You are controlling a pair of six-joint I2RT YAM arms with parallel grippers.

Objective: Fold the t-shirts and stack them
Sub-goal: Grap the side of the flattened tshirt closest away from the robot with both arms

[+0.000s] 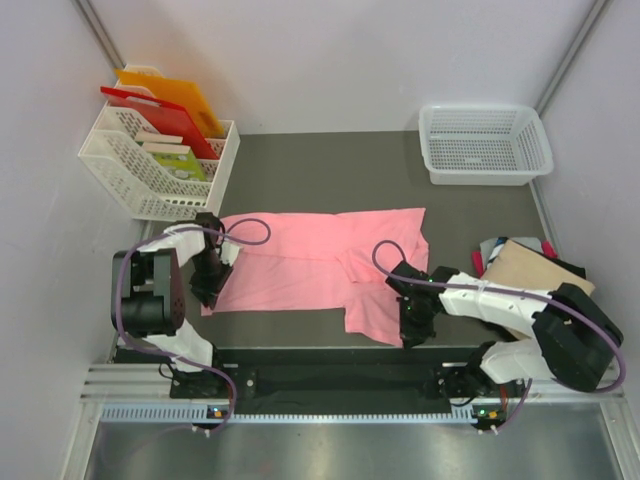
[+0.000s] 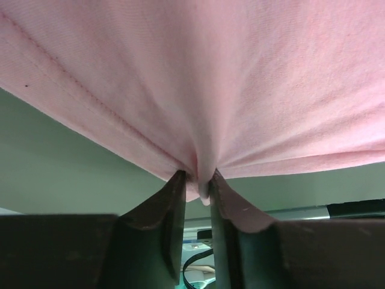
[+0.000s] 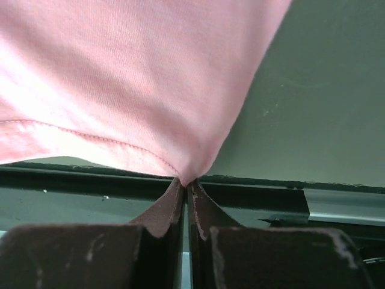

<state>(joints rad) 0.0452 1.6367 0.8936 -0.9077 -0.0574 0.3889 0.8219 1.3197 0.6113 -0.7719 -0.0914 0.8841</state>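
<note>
A salmon-pink t-shirt (image 1: 315,255) lies spread across the middle of the table, partly folded. My left gripper (image 1: 208,296) is closing on its near left edge; in the left wrist view the cloth (image 2: 198,84) is pinched between the fingertips (image 2: 180,180). My right gripper (image 1: 410,338) is shut on the shirt's near right corner; in the right wrist view the hemmed corner (image 3: 132,78) is pinched between the closed fingertips (image 3: 175,189). A pile with a tan-beige shirt (image 1: 525,270) over dark and red ones lies at the right, behind my right arm.
A white mesh basket (image 1: 485,143) stands at the back right. A white rack (image 1: 150,165) with orange and red boards stands at the back left. The black rail (image 1: 320,375) runs along the table's near edge.
</note>
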